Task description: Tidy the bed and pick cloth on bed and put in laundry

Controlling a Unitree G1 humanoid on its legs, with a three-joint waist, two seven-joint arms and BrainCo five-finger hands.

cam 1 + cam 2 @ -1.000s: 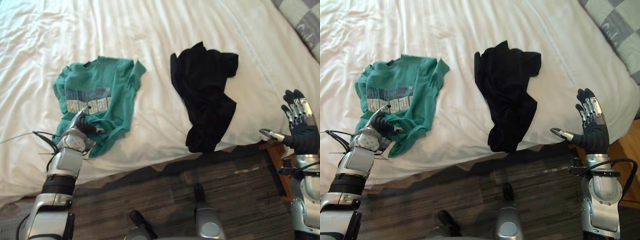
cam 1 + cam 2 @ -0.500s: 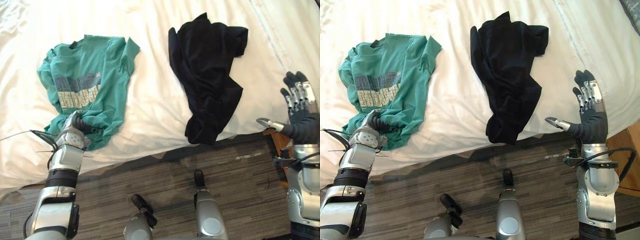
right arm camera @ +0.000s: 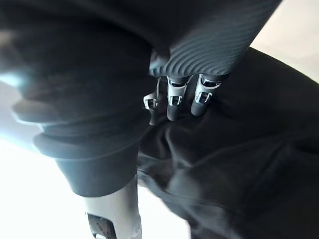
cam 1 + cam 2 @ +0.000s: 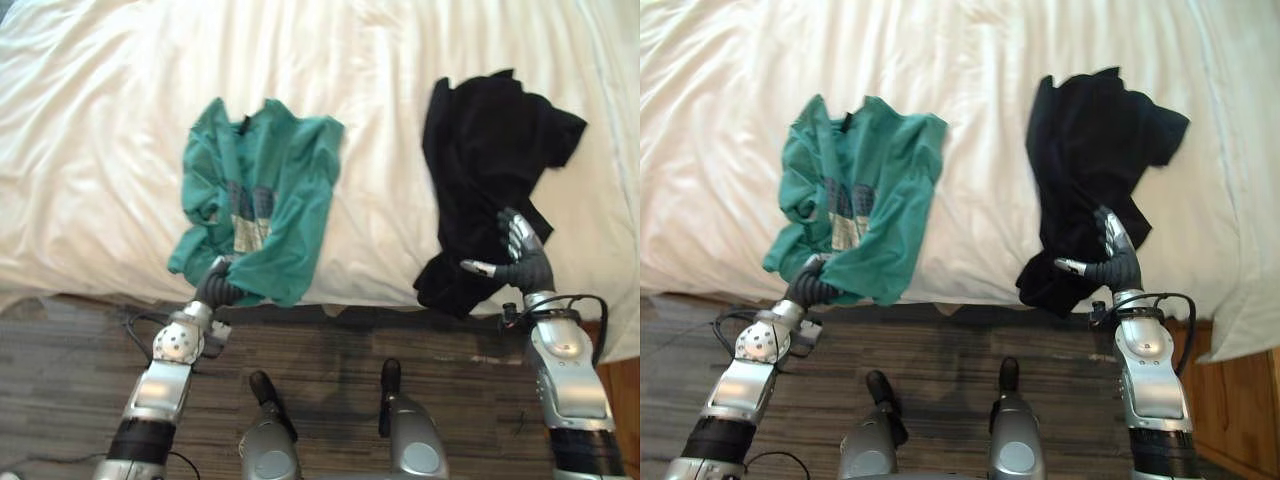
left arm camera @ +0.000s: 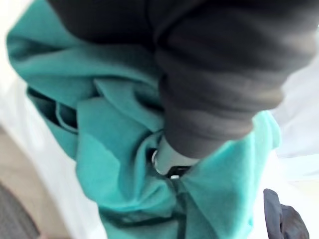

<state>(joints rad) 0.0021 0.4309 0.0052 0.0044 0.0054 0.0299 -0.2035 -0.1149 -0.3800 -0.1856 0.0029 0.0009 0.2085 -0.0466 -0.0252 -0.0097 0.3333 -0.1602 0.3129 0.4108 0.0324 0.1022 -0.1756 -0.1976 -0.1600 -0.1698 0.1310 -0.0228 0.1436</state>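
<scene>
Your left hand [image 4: 216, 287] is clenched on the lower hem of the teal T-shirt [image 4: 265, 200], right at the near edge of the bed [image 4: 90, 160]. In the left wrist view its fingers are buried in bunched teal folds. Your right hand [image 4: 523, 264] lies on the lower part of the black garment [image 4: 490, 160] with its fingers straight and the thumb stuck out to the side. It touches the cloth but grasps nothing. Both garments lie on the white sheet [image 4: 380, 120], well apart, each with its low end draping over the bed's edge above the dark floor [image 4: 330, 340].

To do this step well, close your right fingers and thumb into a thick fold of the black cloth, not a single loose layer that could slide out. Then draw both arms up and toward you together, so the trailing ends clear the sheet without dragging it.

The T-shirt looks like soft knit jersey. It is crumpled, and its pale chest print is folded in on itself. Held by the hem it will probably hang long, so raise it high. The black garment is matte and limp, heaped in deep folds. You cannot tell its cut from here, so expect loose parts to swing. The sheet is smooth and lightly creased, and will likely shift if a fingertip snags it.
</scene>
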